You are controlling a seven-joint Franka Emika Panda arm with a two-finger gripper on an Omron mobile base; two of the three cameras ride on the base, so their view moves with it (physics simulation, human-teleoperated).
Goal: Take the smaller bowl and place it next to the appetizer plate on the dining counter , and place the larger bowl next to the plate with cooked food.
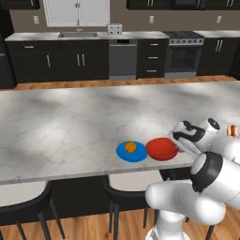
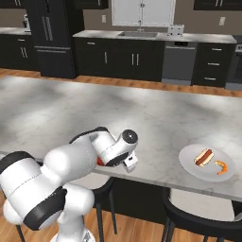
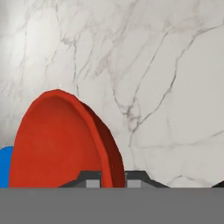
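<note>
red bowl sits on the marble dining counter near its front edge, just beside the blue plate with the orange food ball, the two rims close or perhaps touching; the gripper is pinched nearly shut on the bowl's rim, one finger inside the red wall and one outside, as the hand view shows; in the left base view the hand reaches the bowl's right side, so the bowl looks held and either resting on the marble or barely off it, i cannot tell which; judging from this, the step in hand is setting the bowl down next to the blue plate, and it seems almost done; to finish it well, lower until the base lies flat on the counter before letting go, since a bowl gripped by one rim tends to tip or rock when freed early; open the fingers gently and lift straight away from the rim, not sideways, or the bowl may slide into the plate and nudge the food ball; keep it back from the counter's edge above the stools; the white plate with the hot dog and shrimp lies well apart along the counter, and the larger bowl's turn comes after.
</note>
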